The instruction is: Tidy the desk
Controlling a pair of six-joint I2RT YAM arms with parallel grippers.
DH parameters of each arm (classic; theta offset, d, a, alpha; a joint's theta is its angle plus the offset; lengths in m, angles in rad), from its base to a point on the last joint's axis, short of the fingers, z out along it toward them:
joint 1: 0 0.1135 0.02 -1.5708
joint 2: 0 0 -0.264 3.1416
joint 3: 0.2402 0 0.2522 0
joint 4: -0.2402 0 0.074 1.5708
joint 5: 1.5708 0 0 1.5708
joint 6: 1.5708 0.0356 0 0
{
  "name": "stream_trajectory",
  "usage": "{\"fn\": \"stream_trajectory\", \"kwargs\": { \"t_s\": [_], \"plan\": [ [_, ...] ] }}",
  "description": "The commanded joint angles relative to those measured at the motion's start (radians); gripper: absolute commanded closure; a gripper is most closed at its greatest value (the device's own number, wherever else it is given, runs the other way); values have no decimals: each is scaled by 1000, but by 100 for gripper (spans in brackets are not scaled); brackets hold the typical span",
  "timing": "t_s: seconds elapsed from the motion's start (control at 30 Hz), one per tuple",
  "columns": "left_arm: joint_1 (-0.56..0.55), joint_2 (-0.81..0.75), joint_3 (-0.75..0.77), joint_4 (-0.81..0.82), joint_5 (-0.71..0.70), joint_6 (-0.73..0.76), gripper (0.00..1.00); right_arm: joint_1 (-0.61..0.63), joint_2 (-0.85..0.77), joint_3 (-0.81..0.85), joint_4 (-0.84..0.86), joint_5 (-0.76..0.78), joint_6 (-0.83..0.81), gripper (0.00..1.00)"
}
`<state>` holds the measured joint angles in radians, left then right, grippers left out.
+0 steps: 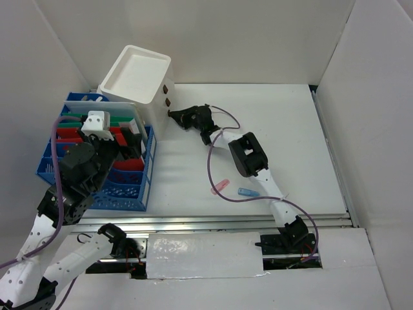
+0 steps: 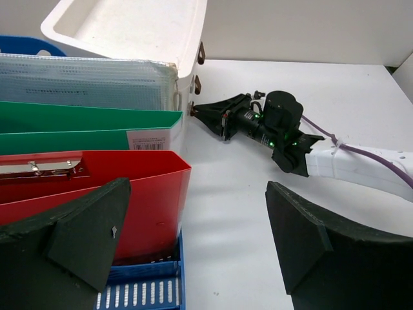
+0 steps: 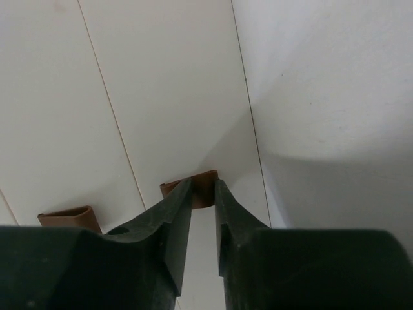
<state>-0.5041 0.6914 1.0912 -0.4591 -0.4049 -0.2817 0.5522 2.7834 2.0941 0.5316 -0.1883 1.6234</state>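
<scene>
- Right gripper: jaws drawn narrow, tips on either side of the lowest brown knob and pinching it. Arm stretched from the front edge across to the far left of the tabletop.
- Left gripper: jaws spread wide, nothing between them. It hangs above the near end of the blue basket, facing the far edge.
- Desk: flat white top filling the middle of the overhead view, white walls on three sides. Silver rail runs along its front edge.
- White box: topped by a shallow tray, at the far left corner of the tabletop. Brown knobs run in a column down its right-hand face; a second knob shows just beside the gripped one in the right wrist view.
- Blue basket: along the left edge, just in front of the box. Filed upright in it, near to far: red folder with a metal clip, green folder, clear mesh pouch.
- Pink clip and blue clip: loose on the tabletop near the middle of the front edge, close together but apart, just beside the right arm.
- Purple cable: loops along the right arm over the tabletop.
</scene>
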Motion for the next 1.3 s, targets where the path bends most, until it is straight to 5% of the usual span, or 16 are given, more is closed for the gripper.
{"fn": "stream_trajectory", "kwargs": {
  "t_s": [0.0, 0.2, 1.0, 1.03, 1.1, 1.2, 1.27],
  "plan": [
    [6, 2, -2, 57, 34, 27, 0, 9, 8, 6, 71, 39, 33, 74],
    [7, 10, -8, 62, 51, 30, 0, 8, -19, -54, 142, 58, 36, 100],
    [7, 26, -10, 56, 11, 32, 1, -118, -395, -712, 473, 58, -3, 100],
    [7, 26, -10, 54, 18, 33, 0, -124, -401, -724, 475, 49, -10, 98],
    [7, 34, -8, 53, 29, 35, 1, -135, -418, -729, 492, 27, -28, 67],
    [7, 49, 1, 43, 41, 36, 0, -143, -491, -767, 486, 12, -77, 45],
    [7, 54, 3, 43, 92, 45, 0, -152, -559, -836, 438, 36, -128, 16]
  ]
}}
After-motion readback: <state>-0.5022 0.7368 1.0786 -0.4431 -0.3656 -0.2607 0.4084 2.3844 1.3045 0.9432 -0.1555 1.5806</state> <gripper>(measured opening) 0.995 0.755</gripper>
